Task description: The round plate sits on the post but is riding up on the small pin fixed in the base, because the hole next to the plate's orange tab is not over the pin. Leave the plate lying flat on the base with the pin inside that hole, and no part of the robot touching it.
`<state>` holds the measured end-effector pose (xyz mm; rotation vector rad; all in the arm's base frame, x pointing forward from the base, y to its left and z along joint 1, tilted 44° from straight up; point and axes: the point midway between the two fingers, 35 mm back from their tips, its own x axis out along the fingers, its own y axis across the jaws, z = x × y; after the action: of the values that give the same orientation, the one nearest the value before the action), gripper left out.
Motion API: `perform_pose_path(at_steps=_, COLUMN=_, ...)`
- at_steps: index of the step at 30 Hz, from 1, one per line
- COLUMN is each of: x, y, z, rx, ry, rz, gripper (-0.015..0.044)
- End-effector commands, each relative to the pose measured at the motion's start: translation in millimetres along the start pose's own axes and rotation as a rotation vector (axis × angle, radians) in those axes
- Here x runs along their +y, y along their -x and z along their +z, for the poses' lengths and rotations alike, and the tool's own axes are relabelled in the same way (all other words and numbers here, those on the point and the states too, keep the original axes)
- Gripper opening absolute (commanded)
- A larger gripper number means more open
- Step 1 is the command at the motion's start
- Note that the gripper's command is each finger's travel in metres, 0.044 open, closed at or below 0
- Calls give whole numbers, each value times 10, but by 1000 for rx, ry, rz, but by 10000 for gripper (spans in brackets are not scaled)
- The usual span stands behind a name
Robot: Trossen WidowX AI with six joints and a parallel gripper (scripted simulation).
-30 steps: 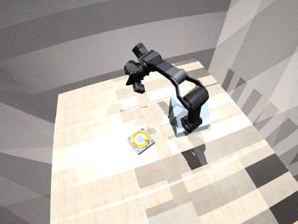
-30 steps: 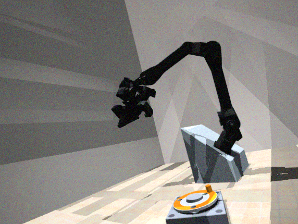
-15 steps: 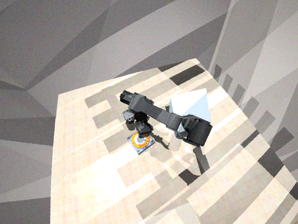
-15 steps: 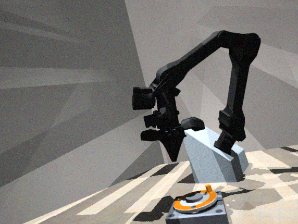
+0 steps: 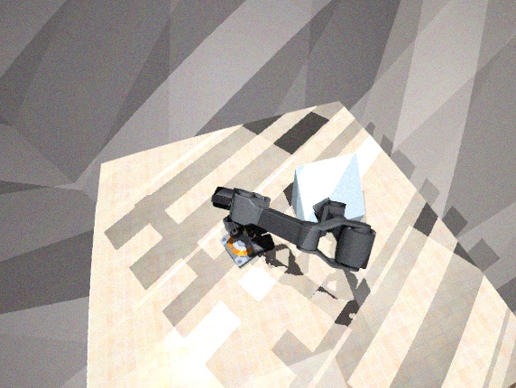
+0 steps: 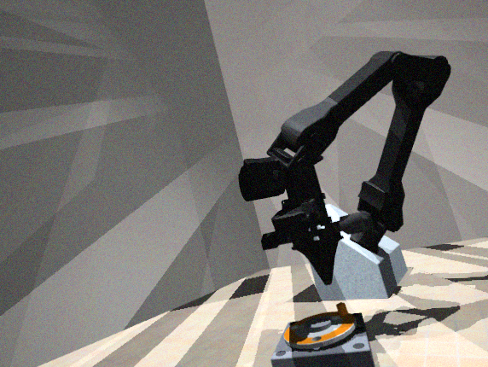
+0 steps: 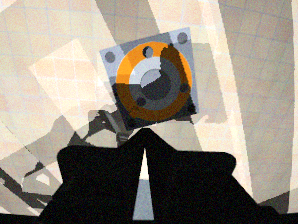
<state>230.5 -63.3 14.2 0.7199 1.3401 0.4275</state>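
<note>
The round plate [image 5: 233, 248] [image 6: 339, 334] [image 7: 127, 70], an orange ring with a grey centre, sits around the post [image 6: 320, 326] [image 7: 155, 82] on the square grey base [image 5: 245, 259] [image 6: 299, 355] [image 7: 172, 39]. In the exterior view it looks tilted, its right side higher. Its orange tab [image 6: 341, 310] stands at the plate's back right there; I cannot make it out in the wrist view. The pin is not visible. My gripper [image 6: 328, 282] [image 7: 145, 131] is shut and empty, tips down, above the tab side of the plate with a gap, not touching it.
The pale blue arm mount [image 5: 327, 185] [image 6: 358, 273] stands behind the base in the exterior view. The arm's shadow falls across part of the plate and base. The arm covers the upper right of the base in the top view.
</note>
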Motion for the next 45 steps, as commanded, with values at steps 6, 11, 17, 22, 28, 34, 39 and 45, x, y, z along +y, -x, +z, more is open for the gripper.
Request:
perform_pose_path(at_steps=6, x=27, y=-350, z=-31, rx=6, ry=-5, rz=10, gripper=0)
perform_pose_path(at_steps=11, x=53, y=-349, z=-17, rx=6, ry=-5, rz=10, gripper=0)
perform_pose_path(at_steps=17, x=146, y=-349, z=20, rx=6, ry=-4, rz=10, gripper=0)
perform_pose_path(at_steps=22, x=210, y=-355, z=61, rx=6, ry=-4, rz=11, gripper=0)
perform_pose_path(at_steps=28, x=264, y=-353, z=114, rx=6, ry=-4, rz=11, gripper=0)
perform_pose_path(at_steps=34, x=301, y=-347, z=151, rx=6, ry=-4, rz=11, gripper=0)
perform_pose_path(at_steps=39, x=327, y=-352, z=180, rx=6, ry=-4, rz=11, gripper=0)
perform_pose_path(at_steps=45, x=334, y=-297, z=200, rx=6, ry=-4, rz=10, gripper=0)
